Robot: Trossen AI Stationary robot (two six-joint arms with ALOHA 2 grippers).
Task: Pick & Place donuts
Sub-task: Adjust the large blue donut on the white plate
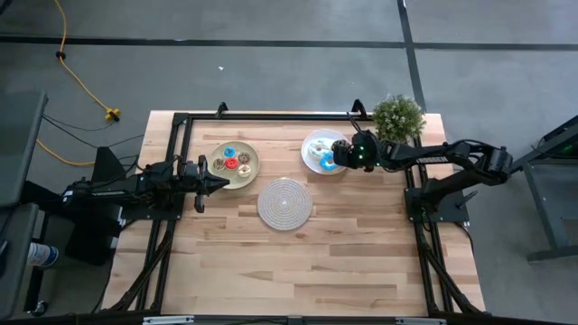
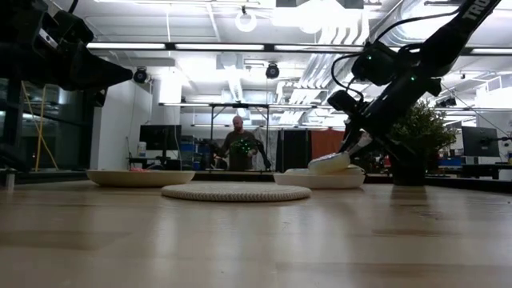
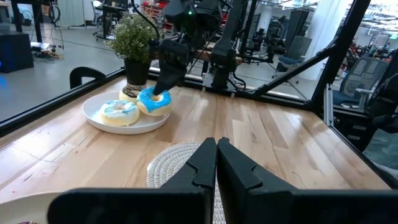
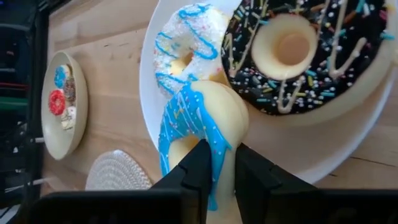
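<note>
Wood table point(image 1: 298, 262), lab rm behind, person point(image 2: 238, 144) standing.

Tally on my screen: eight donuts, three round dishes, one plant, two grippers, one person.

I count three donuts on the white plate point(image 1: 312, 142), right of centre in the overhead frame: a blue-iced donut point(image 4: 199, 124), a white donut point(image 4: 186, 46) and a chocolate donut point(image 4: 298, 56). Five small donuts point(image 1: 232, 165), as far as I can tell, sit on the tan plate point(image 1: 237, 181) left of centre. There is one woven round mat point(image 1: 284, 203) at mid-frame and one potted plant point(image 1: 398, 117) at upper right. I see the left gripper point(image 1: 217, 181) and the right gripper point(image 1: 336, 155), and one person point(image 2: 238, 144) in the background.
</note>
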